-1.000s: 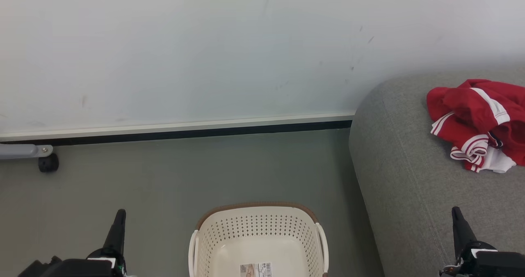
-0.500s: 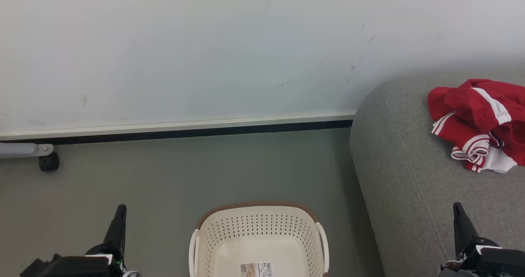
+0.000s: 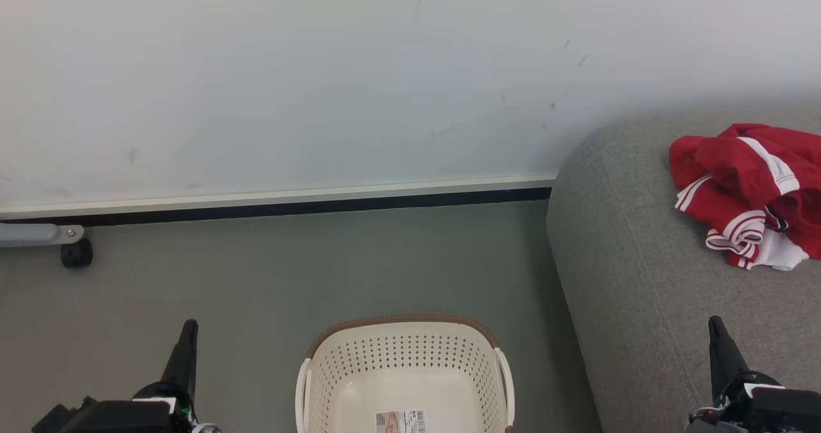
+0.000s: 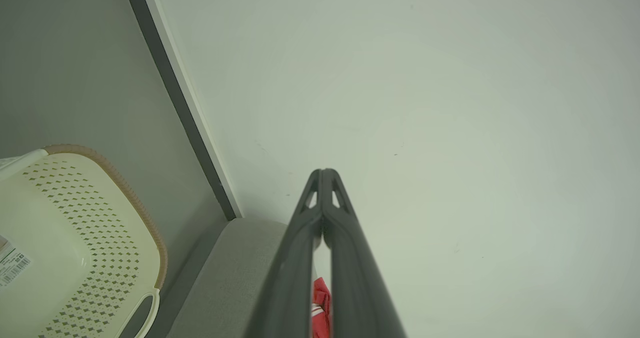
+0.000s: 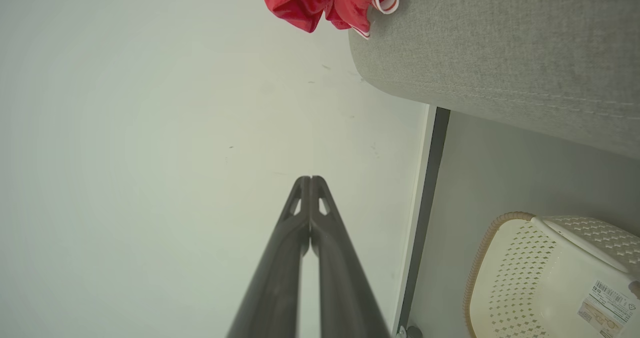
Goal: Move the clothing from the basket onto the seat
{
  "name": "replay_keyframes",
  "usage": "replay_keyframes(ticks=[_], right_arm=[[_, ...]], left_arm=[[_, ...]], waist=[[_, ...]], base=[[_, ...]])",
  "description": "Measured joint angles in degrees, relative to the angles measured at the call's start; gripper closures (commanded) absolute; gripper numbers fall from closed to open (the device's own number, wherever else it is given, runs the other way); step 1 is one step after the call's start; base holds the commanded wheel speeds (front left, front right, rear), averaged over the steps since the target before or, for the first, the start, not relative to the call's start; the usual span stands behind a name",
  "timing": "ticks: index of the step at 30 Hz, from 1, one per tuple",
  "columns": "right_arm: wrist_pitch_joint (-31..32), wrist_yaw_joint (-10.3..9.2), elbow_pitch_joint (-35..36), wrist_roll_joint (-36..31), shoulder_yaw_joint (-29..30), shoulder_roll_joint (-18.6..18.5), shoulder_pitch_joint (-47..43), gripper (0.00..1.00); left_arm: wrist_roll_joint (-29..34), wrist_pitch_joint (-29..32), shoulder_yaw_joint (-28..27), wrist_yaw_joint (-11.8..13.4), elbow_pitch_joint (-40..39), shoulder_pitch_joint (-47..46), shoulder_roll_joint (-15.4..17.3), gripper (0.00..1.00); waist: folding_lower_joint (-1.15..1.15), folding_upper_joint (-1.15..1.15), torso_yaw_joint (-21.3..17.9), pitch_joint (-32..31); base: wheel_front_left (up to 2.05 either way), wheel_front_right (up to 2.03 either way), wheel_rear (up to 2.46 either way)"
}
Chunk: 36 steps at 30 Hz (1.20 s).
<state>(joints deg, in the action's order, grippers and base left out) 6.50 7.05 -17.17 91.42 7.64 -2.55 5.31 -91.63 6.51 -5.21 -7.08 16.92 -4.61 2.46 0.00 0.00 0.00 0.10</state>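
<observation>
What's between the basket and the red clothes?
In the head view: grey floor beside the basket, then grey fabric of the seat up to the clothing.

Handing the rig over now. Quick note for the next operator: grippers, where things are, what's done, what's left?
Left gripper: shut, empty, left of the basket.
Right gripper: shut, empty, near the seat.
Clothing: bunched on the seat.
Basket: on the floor, no clothing in what shows of it.
Done: nothing, as far as seen.
Left: probably moving the clothing into the basket.
</observation>
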Motion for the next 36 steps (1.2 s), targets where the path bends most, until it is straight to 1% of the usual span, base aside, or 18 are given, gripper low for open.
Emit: replay_keyframes(ticks=[36], right_arm=[[0.0, 0.01, 0.0, 0.0, 0.0, 0.0, 0.0, 1.0]], left_arm=[[-0.1, 0.0, 0.0, 0.0, 0.0, 0.0, 0.0, 1.0]], waist=[[0.0, 0.0, 0.0, 0.0]], base=[[0.0, 0.0, 0.0]])
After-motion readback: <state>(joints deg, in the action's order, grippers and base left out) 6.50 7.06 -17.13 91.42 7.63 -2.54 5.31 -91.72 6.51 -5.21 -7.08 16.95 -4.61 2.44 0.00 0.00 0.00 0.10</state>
